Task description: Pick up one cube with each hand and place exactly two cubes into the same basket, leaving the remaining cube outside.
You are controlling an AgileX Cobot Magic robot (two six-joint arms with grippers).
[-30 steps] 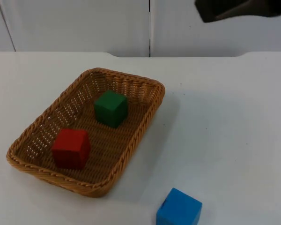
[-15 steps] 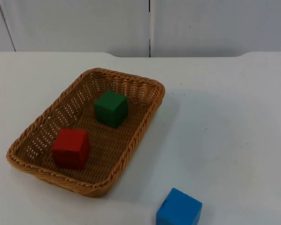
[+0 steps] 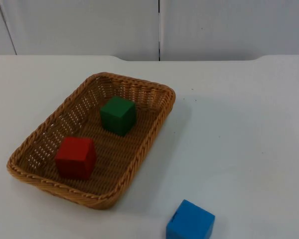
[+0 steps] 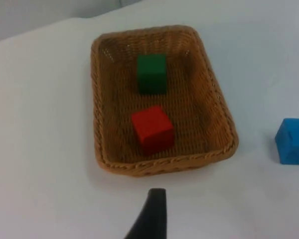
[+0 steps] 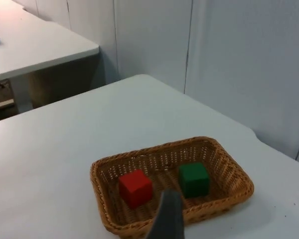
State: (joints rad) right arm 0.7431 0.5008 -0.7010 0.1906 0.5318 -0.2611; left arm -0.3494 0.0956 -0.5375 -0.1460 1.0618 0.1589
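You had the task at its closing step, by my reading. The wicker basket (image 3: 154,130) sat on the white bench (image 3: 239,124) with the green cube (image 3: 118,115) toward its far end and the red cube (image 3: 75,157) toward its near end, apart from each other and both flat on the weave. The blue cube (image 3: 190,220) stood outside on the bench, near the basket's front corner but not touching it, close to the bench's near edge in the top view.

That made two in and one out, so I judged nothing was left to pick. What the next move called for was simply that you keep both arms back and leave the blue cube alone.

A single black fingertip of the left tool (image 4: 150,217) stood on the near side of the basket's short rim, off the wicker, and one of the right tool (image 5: 167,215) showed in front of the basket's long side from higher up. You could not tell from one fingertip each how far either tool was parted; nothing showed in either's hold.

For room, the bench lay open to the right of the basket and behind it up to the grey partition wall (image 3: 89,27). The tight spot was the gap between the blue cube and the basket rim.
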